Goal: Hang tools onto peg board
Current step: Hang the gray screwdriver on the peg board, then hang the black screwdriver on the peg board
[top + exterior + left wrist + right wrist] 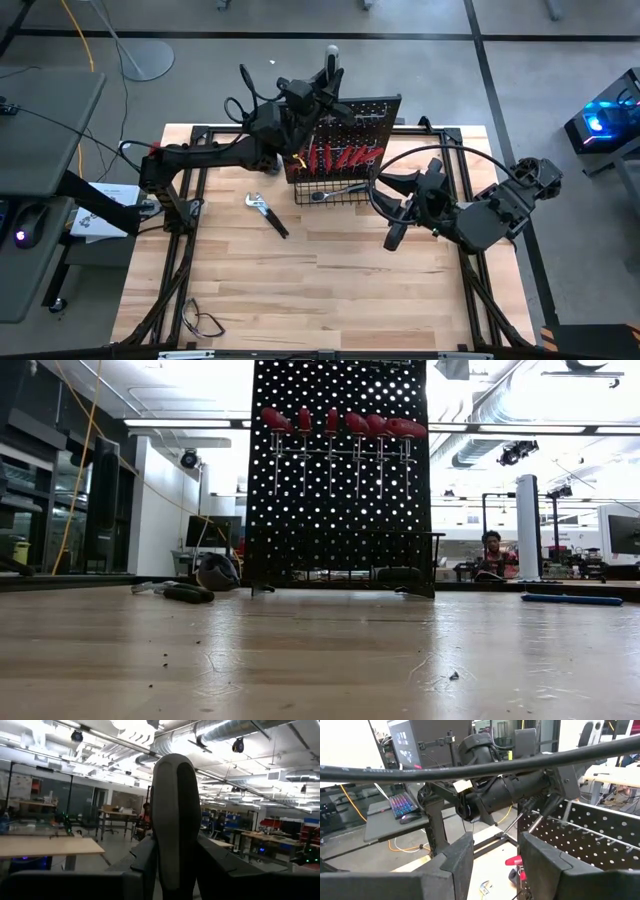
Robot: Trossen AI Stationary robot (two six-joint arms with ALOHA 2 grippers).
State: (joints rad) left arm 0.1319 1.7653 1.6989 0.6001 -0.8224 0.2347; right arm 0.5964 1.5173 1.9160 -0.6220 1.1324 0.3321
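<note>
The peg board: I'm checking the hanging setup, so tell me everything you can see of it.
The black perforated upright peg board stands at the table's far middle edge. A row of red-handled screwdrivers hangs around its middle, shafts pointing down. A black wire basket at its base holds a silver tool. The left hand is raised above its top edge.

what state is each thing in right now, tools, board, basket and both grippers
peg board: upright at the table's far side
red-handled screwdrivers: hanging in a row on the board
basket: at the board's base, holding a silver tool
adjustable wrench: lying flat on the table
left gripper: shut on a dark handle, raised above the board
right gripper: open, empty
</note>
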